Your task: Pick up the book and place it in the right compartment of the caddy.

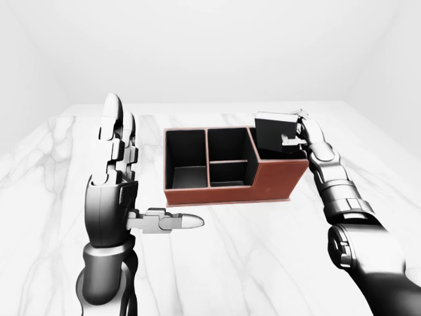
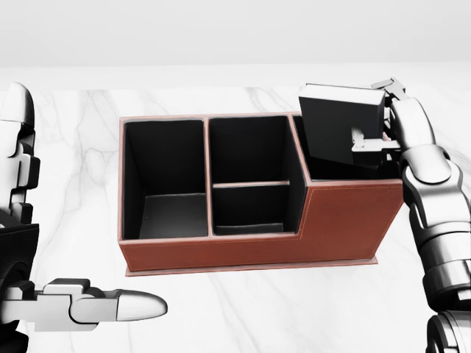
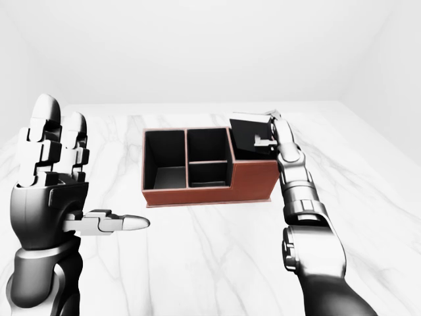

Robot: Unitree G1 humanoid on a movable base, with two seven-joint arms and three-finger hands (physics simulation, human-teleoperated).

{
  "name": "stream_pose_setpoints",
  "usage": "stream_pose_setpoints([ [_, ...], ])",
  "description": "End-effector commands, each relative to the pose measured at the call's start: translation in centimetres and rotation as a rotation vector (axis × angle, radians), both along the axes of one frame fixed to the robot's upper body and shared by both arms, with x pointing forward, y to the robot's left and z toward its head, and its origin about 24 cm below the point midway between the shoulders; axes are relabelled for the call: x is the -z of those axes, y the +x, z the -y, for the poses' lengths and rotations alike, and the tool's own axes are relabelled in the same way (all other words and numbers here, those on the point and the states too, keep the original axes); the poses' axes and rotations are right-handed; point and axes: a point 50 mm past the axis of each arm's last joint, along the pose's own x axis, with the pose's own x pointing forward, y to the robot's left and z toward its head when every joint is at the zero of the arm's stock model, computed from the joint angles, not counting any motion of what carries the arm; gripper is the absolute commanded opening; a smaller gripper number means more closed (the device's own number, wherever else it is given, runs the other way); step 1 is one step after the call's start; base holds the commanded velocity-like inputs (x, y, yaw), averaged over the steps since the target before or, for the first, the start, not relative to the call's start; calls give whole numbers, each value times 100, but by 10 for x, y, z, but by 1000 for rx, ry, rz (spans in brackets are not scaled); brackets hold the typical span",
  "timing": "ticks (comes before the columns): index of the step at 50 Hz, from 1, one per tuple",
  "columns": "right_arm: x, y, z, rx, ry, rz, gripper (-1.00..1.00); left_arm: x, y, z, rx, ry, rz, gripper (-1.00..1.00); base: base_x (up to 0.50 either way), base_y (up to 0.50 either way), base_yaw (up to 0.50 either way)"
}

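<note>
A black book [image 2: 340,132] hangs tilted with its lower edge inside the right compartment of the brown caddy [image 2: 257,246]. My right hand [image 2: 377,131] is shut on the book's right side, with a thumb across its cover and the other fingers behind it. The caddy has black inner walls, a tall left compartment, two small middle ones and a longer right one. At the left of the head view my left hand [image 1: 125,178] stands upright and open, its thumb [image 2: 125,307] pointing right below the caddy, and it holds nothing.
The caddy stands on a white marble table [image 1: 250,257]. Pale walls rise beyond the table's top edge in the eye views. My right forearm [image 2: 441,235] runs down the right side of the head view, close beside the caddy's right end.
</note>
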Motion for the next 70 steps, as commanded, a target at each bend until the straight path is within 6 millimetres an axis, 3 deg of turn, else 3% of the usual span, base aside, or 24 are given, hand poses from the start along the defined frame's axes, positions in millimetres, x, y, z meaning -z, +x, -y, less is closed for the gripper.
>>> stream_pose_setpoints([
  [1,0,1,5,26,57,22,-100,8,6,0,-2,-4,-41,100,0,0,0],
  [20,8,0,7,32,54,7,-100,6,5,0,0,-2,-31,100,0,0,0],
  [22,9,-1,7,32,55,2,17,6,5,0,0,-2,-31,100,0,0,0],
  [23,9,0,7,33,52,2,100,6,5,0,0,-2,-31,100,0,0,0],
  [47,8,0,5,32,49,-2,100,6,5,0,0,-2,-31,100,0,0,0],
  [55,-9,2,5,25,59,37,100,6,5,0,0,-2,-31,100,0,0,0],
  [60,-9,2,3,22,62,43,100,6,5,0,0,-2,-31,100,0,0,0],
  [63,-24,0,3,18,75,102,100,6,5,0,0,-2,-31,100,0,0,0],
  [67,-74,-13,0,2,20,290,100,7,6,0,-1,-2,-37,100,0,0,0],
  [68,-99,-23,-4,-28,2,404,100,6,5,1,0,-1,-31,100,0,0,0],
  [70,-122,-34,-7,-46,-17,505,100,7,5,0,-1,-3,-36,100,0,0,0],
])
